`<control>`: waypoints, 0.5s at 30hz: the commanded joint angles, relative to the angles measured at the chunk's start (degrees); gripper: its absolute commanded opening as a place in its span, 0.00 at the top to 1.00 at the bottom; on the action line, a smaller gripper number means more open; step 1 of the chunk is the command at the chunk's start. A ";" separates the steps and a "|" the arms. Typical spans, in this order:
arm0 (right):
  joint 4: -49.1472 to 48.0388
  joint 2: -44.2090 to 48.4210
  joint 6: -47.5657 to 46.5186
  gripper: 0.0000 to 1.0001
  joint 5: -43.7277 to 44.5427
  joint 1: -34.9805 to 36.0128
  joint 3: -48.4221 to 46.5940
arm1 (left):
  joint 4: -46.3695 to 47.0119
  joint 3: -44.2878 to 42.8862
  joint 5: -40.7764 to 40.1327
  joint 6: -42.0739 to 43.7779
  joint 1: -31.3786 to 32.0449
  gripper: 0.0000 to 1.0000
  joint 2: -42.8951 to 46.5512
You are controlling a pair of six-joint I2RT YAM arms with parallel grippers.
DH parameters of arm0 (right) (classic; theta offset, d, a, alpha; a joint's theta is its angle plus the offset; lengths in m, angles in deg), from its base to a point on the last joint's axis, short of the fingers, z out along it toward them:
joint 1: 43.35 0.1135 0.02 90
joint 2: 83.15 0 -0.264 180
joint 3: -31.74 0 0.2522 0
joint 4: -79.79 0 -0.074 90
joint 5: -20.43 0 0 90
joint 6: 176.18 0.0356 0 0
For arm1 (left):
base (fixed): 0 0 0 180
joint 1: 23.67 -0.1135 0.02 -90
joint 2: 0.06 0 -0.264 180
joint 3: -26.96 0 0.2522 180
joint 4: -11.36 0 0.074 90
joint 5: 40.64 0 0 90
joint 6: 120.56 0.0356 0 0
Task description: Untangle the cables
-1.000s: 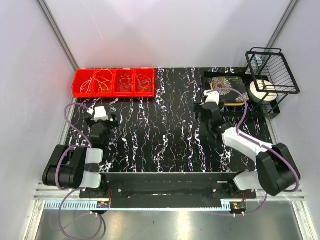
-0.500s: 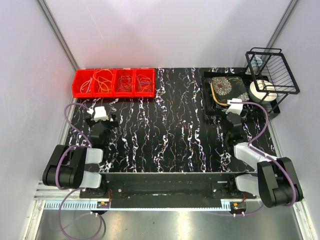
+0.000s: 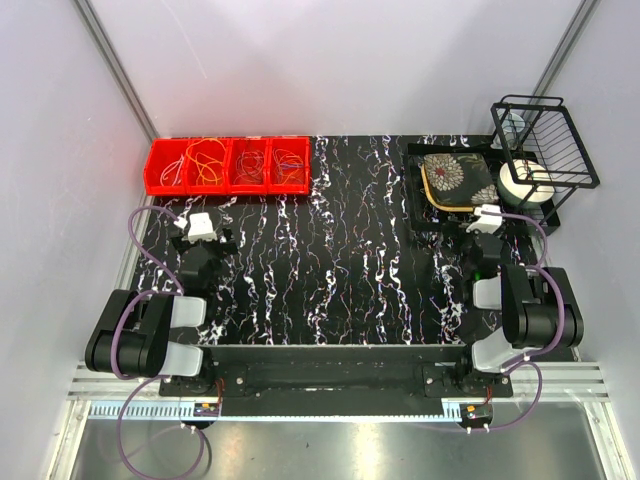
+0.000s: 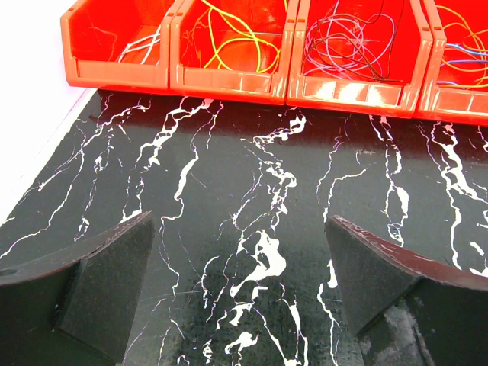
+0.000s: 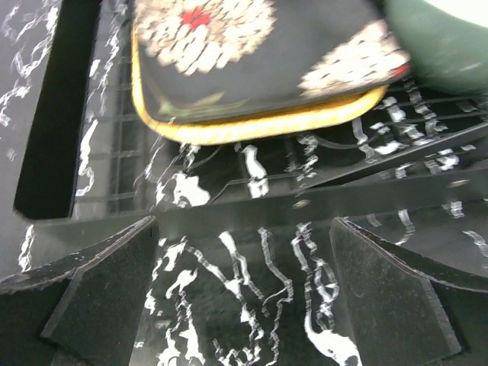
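The cables lie in a row of red bins [image 3: 228, 165] at the back left of the black marbled table. In the left wrist view I see white cables [image 4: 133, 47], yellow and orange cables [image 4: 232, 38] and thin purple and dark cables [image 4: 347, 46], with orange and blue ones mixed in the last bin. My left gripper [image 3: 204, 238] [image 4: 240, 221] stands open over bare table, a short way in front of the bins, with nothing between its fingers. My right gripper [image 3: 487, 232] [image 5: 244, 223] is open and empty at the right, just in front of a black tray.
A black wire tray [image 3: 432, 215] at the back right holds a dark floral plate with a yellow rim [image 3: 455, 178] [image 5: 252, 61]. Beside it stands a black wire rack [image 3: 545, 140] with a white round object [image 3: 522, 183] at its foot. Grey walls close in both sides.
The right arm has pulled back from the floral plate and folded in towards its base at the right. The left arm has not moved.
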State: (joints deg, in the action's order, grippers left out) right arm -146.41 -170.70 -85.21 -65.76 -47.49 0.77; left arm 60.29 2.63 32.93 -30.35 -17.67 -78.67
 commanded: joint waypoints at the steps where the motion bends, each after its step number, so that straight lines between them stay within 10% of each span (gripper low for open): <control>1: -2.98 -0.17 -0.18 0.00 -8.81 -0.87 -1.85 | 4.54 -1.12 0.69 0.67 -0.29 0.01 -0.05; 15: 0.46 -1.48 2.19 0.00 -4.52 -1.04 -4.67 | 4.45 -1.12 0.69 0.76 -0.20 0.01 -0.14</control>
State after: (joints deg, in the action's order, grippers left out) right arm -143.99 -171.74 -83.46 -71.61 -48.35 -2.97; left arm 60.27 2.63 32.93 -30.35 -17.67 -78.67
